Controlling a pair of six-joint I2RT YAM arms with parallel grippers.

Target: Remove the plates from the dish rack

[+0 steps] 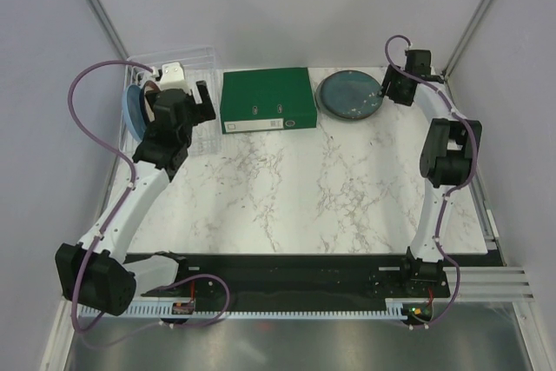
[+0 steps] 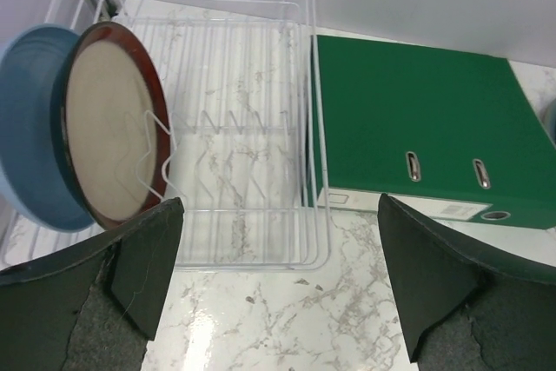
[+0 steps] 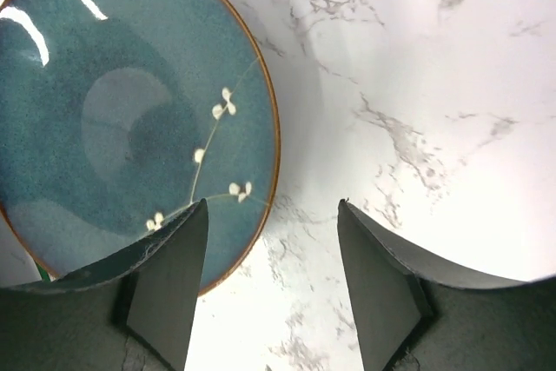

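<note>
The white wire dish rack point(image 1: 198, 58) stands at the far left of the table; it also shows in the left wrist view point(image 2: 252, 128). Two plates stand on edge at its left end: a reddish-brown plate with cream centre point(image 2: 109, 123) and a light blue plate point(image 2: 26, 136) behind it, also seen from above point(image 1: 133, 109). My left gripper point(image 2: 280, 206) is open and empty, just in front of the rack point(image 1: 193, 103). A dark grey-green plate point(image 1: 350, 95) lies flat at the far right point(image 3: 130, 110). My right gripper point(image 3: 272, 206) is open and empty over its right rim.
A green rectangular binder point(image 1: 267, 100) lies flat between the rack and the dark plate, close against the rack's right side point(image 2: 417, 128). The marble table point(image 1: 304, 188) is walled by grey panels at left, back and right.
</note>
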